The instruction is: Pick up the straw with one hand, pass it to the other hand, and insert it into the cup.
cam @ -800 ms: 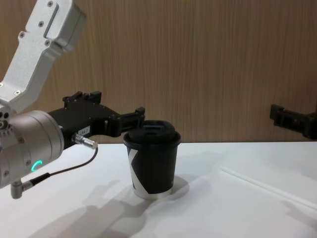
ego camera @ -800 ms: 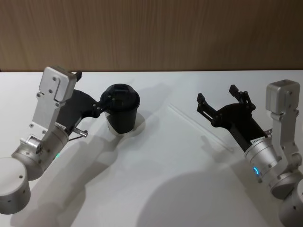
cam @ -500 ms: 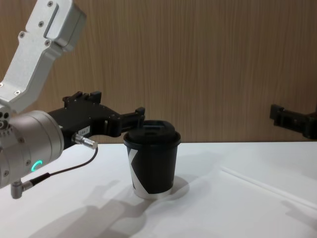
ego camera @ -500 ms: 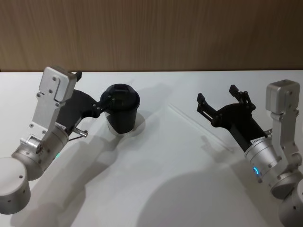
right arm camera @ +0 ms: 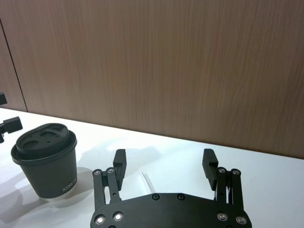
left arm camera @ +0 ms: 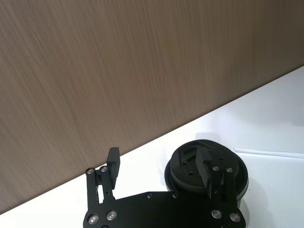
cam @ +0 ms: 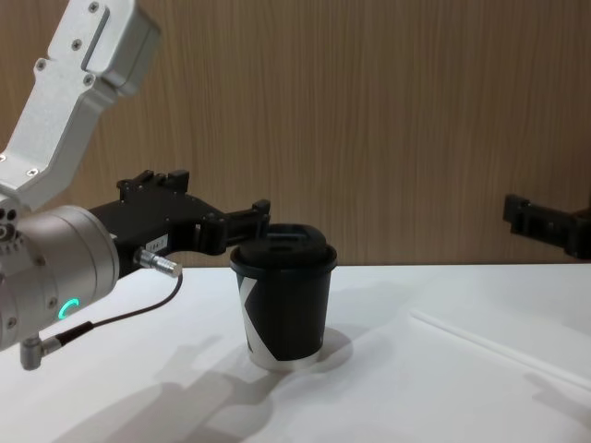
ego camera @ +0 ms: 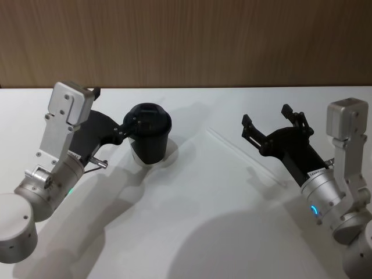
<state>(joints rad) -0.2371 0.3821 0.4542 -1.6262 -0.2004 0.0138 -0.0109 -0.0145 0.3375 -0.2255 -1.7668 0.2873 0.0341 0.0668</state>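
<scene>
The cup (ego camera: 150,138) is black with a black sip lid and stands upright on the white table (ego camera: 192,232); it also shows in the chest view (cam: 282,303). My left gripper (ego camera: 113,108) hovers open at lid height just left of the cup (left arm camera: 205,167), with one fingertip (ego camera: 129,124) at the lid's rim. The straw (ego camera: 232,149) is thin and white and lies flat on the table to the right of the cup. My right gripper (ego camera: 267,117) is open and empty, held above the straw's (right arm camera: 146,180) right part.
A wood-panelled wall (ego camera: 186,40) runs along the table's far edge. A thin black cable with a metal plug (cam: 152,263) hangs from my left wrist. Bare table lies in front of the cup and between the two arms.
</scene>
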